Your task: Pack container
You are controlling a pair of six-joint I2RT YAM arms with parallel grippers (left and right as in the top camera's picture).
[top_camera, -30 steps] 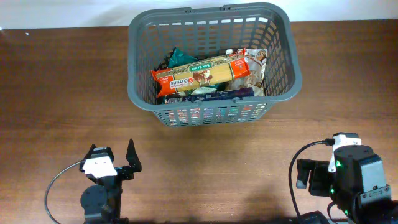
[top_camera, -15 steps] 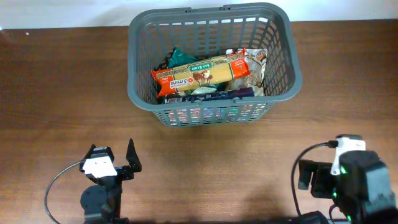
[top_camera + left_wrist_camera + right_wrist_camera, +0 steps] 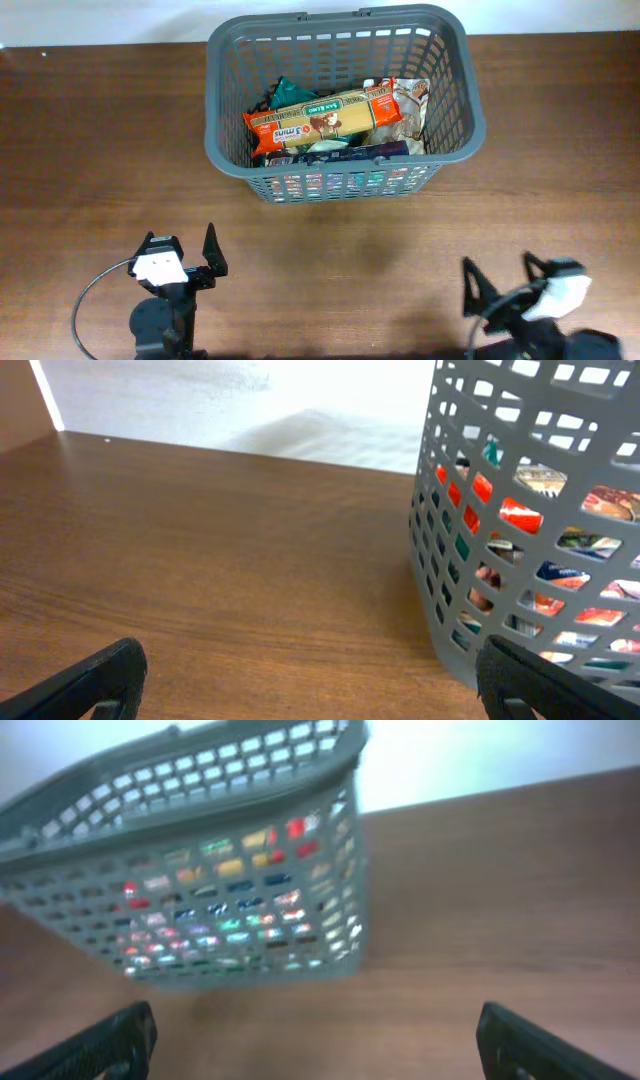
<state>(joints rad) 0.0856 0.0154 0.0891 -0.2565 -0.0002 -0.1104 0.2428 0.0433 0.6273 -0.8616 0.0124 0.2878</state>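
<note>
Left gripper (image 3: 181, 250): jaws spread wide, nothing between them. Its wrist view shows only bare table (image 3: 100, 150) directly ahead of the fingers.

Right gripper (image 3: 500, 276): also spread and empty. Its wrist view is blurred, so I read no fine detail from it. Neither hand touches anything.

Basket (image 3: 340, 184): well ahead of both hands, upright on the table, ahead-right of the left hand and ahead-left of the right. Inside, an orange packet (image 3: 325, 118) lies lengthwise on top of several others, all below the rim. I see no loose packet on the table in any view.

Judgement: packing looks complete or nearly so, and the step in hand is parking the arms. To do it well:
- Hold both hands low and on the near side, jaws left apart.
- Make no forward sweep toward the basket wall, so it isn't nudged.
- Check the overhead view for a stray packet before logging the task as done.
</note>
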